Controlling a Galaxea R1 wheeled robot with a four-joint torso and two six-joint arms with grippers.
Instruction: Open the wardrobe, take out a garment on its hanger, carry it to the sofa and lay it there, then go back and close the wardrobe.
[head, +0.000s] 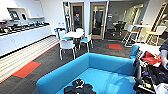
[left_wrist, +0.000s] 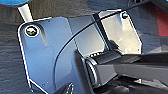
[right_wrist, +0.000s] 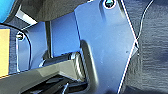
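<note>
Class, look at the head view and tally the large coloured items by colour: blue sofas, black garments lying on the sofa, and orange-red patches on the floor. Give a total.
Blue sofa: 1
Black garment lying on the sofa seat: 1
Orange-red floor patches: 2
Total: 4

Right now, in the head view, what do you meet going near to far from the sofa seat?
Garment on the seat → sofa back → white table with chairs → wooden doors.

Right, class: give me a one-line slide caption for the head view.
Black garment lying on the bright blue sofa, with a white table and chairs beyond.
</note>
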